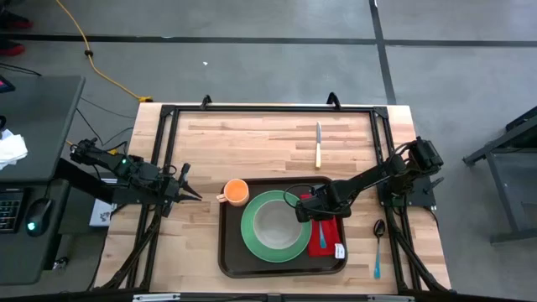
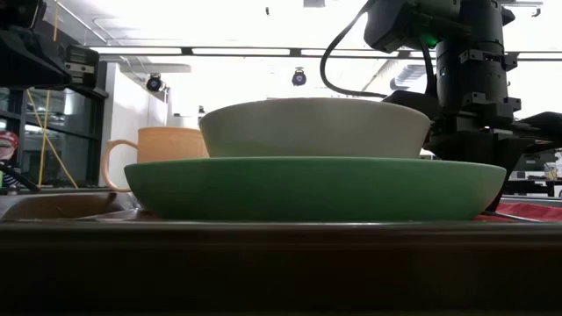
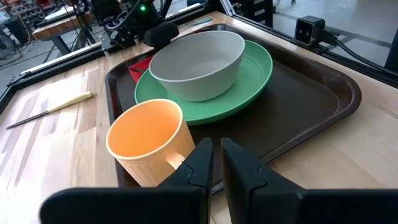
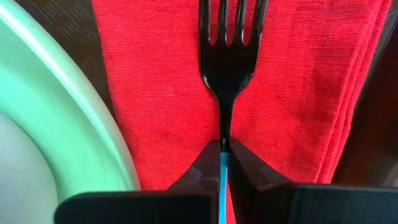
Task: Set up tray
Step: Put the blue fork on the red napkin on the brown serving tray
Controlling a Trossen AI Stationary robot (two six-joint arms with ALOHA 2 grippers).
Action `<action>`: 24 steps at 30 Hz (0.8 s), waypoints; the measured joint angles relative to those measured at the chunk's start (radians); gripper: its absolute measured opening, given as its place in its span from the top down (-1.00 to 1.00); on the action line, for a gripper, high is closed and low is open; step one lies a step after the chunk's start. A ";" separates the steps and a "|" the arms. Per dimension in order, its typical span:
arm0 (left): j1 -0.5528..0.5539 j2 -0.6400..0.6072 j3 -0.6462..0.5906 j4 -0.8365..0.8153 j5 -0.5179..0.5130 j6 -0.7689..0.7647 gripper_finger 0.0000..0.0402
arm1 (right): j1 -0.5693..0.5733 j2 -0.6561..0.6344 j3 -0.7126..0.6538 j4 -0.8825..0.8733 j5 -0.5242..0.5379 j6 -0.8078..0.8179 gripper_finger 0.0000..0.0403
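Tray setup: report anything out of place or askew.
Nothing is spilled or damaged. The knife and spoon lie on the table, off the tray. The right gripper holds the fork over the red napkin.

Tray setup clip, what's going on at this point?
The right gripper is shut on a black fork with a blue handle, holding it over the red napkin on the brown tray, beside the green plate carrying a grey bowl. An orange cup sits at the tray's corner. The left gripper waits off the tray's left side. A knife and spoon lie on the table.
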State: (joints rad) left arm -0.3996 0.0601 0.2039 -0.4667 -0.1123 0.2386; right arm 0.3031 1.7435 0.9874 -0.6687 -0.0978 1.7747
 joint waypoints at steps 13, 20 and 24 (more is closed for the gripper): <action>0.000 0.000 0.000 0.000 0.000 0.000 0.69 | 0.001 -0.010 -0.002 -0.014 -0.005 -0.030 1.00; 0.000 0.000 0.000 0.001 -0.001 0.000 0.69 | 0.002 -0.048 -0.003 -0.081 0.010 -0.032 1.00; 0.000 0.000 0.000 0.001 -0.001 0.000 0.69 | 0.001 -0.048 -0.003 -0.068 0.014 -0.031 1.00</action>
State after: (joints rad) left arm -0.3996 0.0601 0.2039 -0.4656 -0.1135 0.2386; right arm 0.3042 1.6958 0.9844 -0.7369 -0.0837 1.7435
